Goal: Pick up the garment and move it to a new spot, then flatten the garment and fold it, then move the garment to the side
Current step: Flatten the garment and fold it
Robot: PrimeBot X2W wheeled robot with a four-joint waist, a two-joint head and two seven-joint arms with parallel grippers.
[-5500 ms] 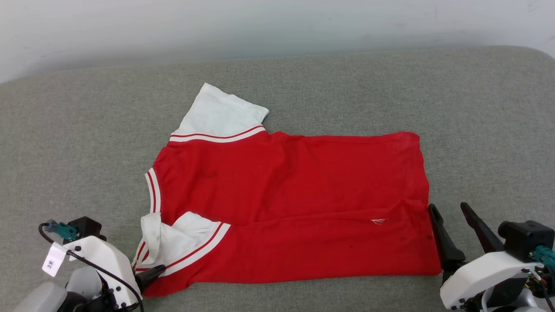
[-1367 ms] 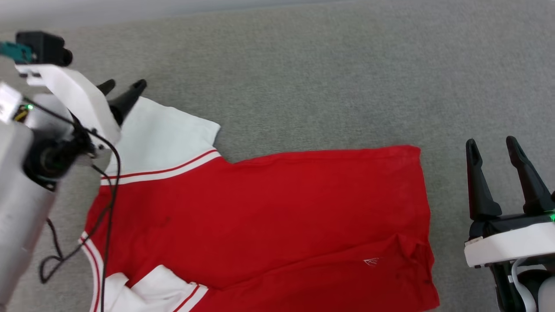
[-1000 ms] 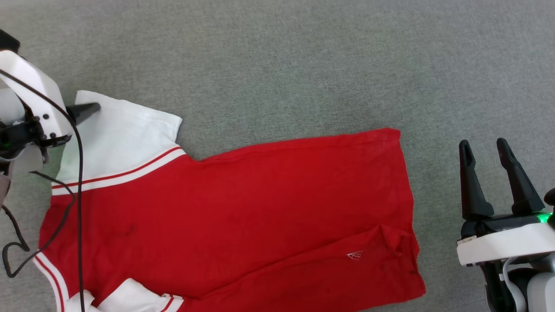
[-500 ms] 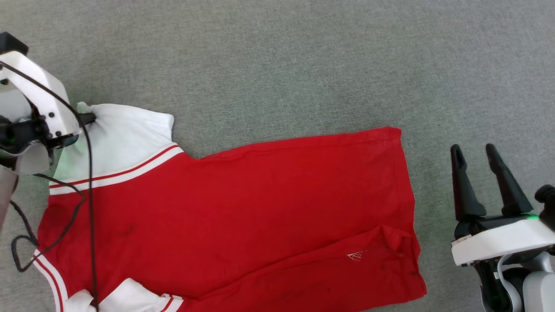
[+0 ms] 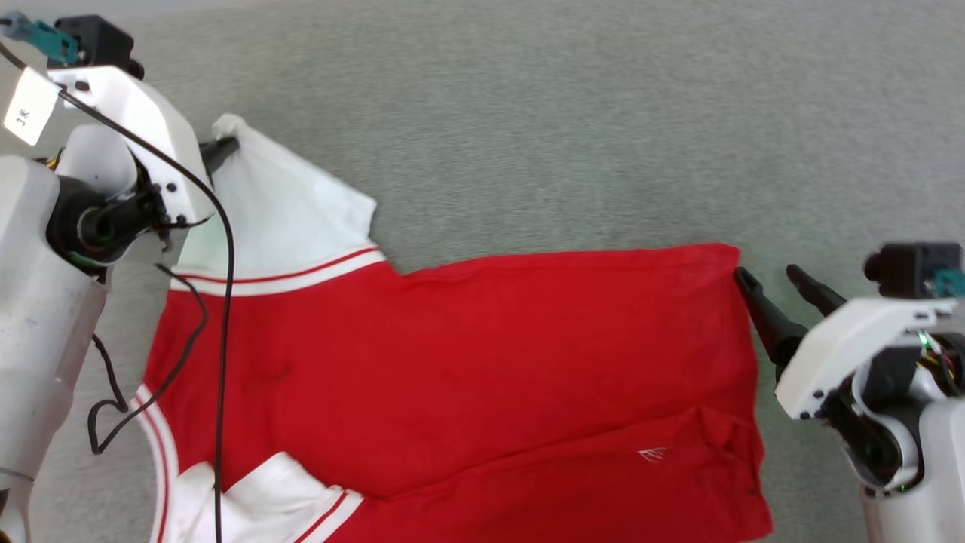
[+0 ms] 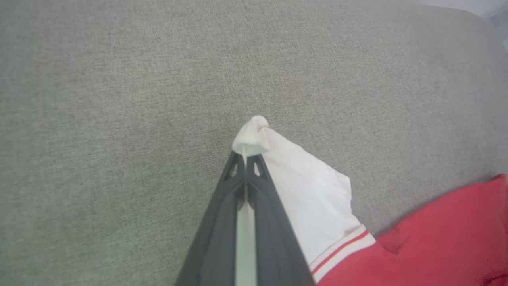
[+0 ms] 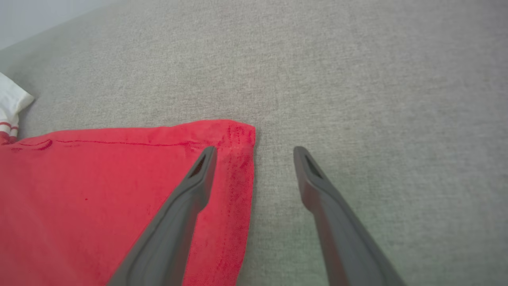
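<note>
The garment lies spread on the grey fabric surface, with one white sleeve at far left. L gripper fingers are clenched on this sleeve's tip. R gripper fingers are released, one over the hem corner. I judge it soft, light and stretchy, so I take corners, not the middle. The white mark near the hem is too small to read. The tag on the L wrist reads approx. "3K".

Surface: grey woven fabric pad, flat and plain, stretching left to right and near to far.
Far edge: curved.
Backdrop: pale wall beyond the far edge.
</note>
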